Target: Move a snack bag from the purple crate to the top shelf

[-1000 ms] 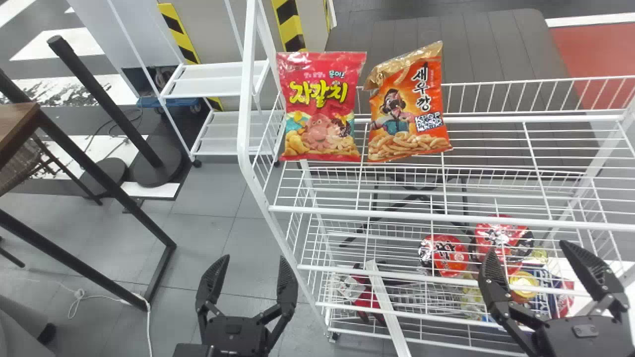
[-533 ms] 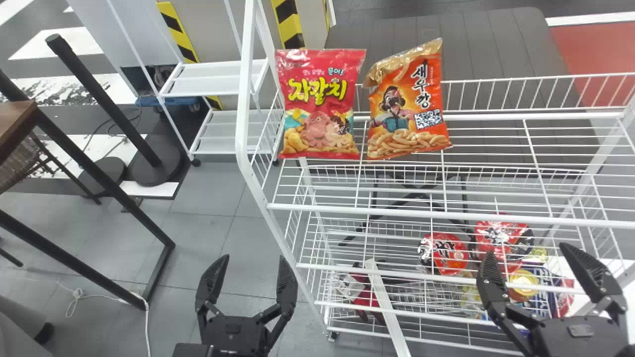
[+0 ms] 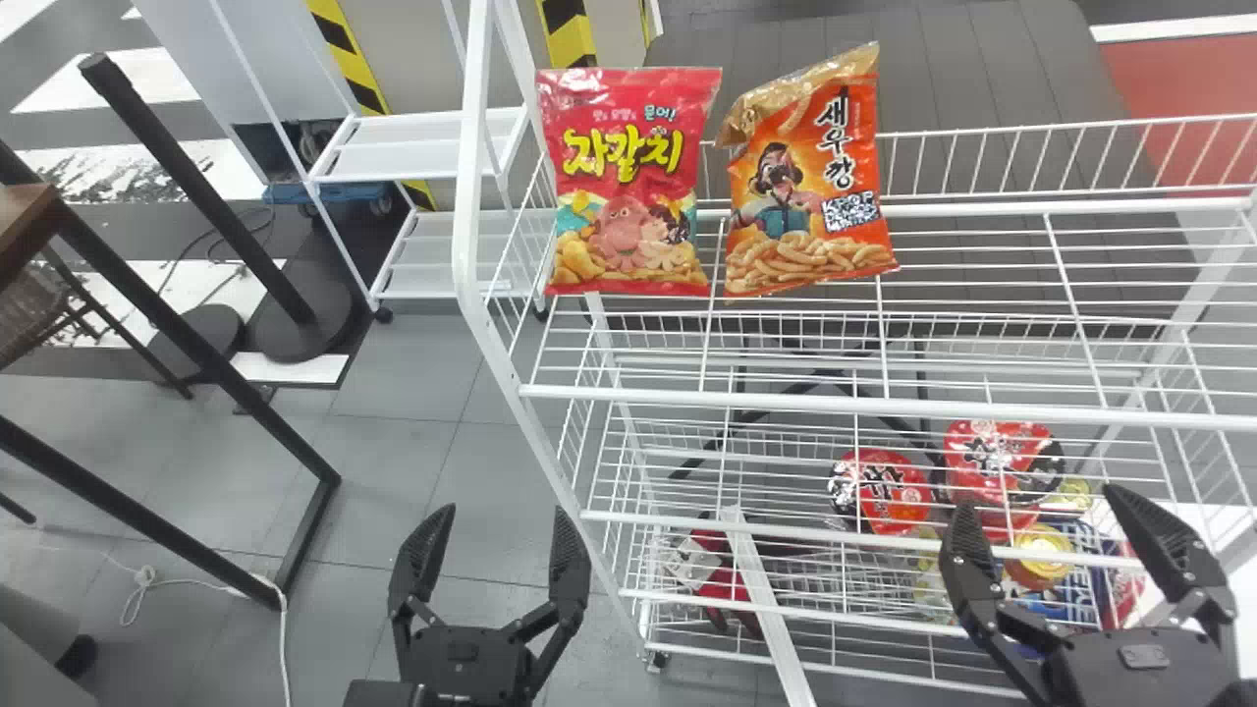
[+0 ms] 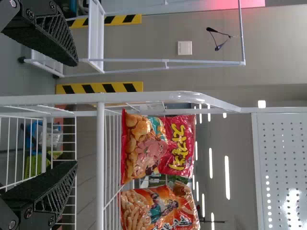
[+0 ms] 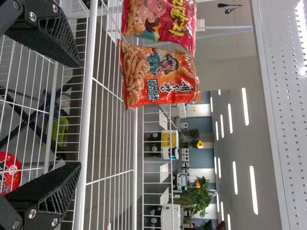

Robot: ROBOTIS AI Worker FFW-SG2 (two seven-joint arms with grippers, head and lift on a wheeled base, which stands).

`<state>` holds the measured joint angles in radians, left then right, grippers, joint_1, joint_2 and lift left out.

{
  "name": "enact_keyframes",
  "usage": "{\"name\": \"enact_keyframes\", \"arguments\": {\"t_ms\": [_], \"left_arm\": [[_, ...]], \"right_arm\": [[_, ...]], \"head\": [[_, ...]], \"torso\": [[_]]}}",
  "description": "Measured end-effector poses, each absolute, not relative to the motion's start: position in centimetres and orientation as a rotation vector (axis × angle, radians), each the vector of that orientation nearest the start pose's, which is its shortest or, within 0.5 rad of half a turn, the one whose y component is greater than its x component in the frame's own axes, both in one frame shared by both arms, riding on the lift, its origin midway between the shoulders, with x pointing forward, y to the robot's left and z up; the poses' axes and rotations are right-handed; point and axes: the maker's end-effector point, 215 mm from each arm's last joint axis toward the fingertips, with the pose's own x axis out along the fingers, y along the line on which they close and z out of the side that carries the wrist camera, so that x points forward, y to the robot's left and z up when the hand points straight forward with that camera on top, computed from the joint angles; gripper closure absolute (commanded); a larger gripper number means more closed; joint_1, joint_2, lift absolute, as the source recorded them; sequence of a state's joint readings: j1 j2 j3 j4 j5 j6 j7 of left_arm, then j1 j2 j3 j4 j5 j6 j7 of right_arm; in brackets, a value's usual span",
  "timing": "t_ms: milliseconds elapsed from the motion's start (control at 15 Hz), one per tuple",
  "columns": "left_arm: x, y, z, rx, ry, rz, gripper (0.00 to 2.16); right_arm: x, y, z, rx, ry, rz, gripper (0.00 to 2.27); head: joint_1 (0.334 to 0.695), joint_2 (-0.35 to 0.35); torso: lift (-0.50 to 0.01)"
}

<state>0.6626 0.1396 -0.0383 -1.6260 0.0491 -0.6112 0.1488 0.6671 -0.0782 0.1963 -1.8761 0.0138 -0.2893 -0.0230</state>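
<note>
White wire shelf [image 3: 687, 397] and snack bags [image 3: 628, 182] now sit higher in head view (left gripper [image 3: 499, 509], right gripper [image 3: 1039, 499] wide)

Gray tiled floor [image 3: 393, 481], white wire rack [image 3: 884, 405].

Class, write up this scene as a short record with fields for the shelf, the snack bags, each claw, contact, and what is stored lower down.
Shelf: white wire shelf
Bags: red bag at its left end, orange bag just right of it, both upright
Left claw: open, empty, left of the rack in the head view
Right claw: open, empty
Contact: neither claw touches a bag
Lower down: two red-topped bowls, among other goods
</note>
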Motion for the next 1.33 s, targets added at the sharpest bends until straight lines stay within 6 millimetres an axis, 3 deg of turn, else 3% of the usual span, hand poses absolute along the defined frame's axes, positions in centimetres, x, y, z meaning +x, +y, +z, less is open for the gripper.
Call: {"name": "enact_keyframes", "arguments": {"t_ms": [1333], "left_arm": [[33.62,26.59,-43.77,0.053,0.001,0.053,0.08]], "right_arm": [[35.80,-13.03,-41.28,0.031,0.094,0.190,0.06]], "head": [[0.695,0.224]], "torso": [[-0.134]]}}
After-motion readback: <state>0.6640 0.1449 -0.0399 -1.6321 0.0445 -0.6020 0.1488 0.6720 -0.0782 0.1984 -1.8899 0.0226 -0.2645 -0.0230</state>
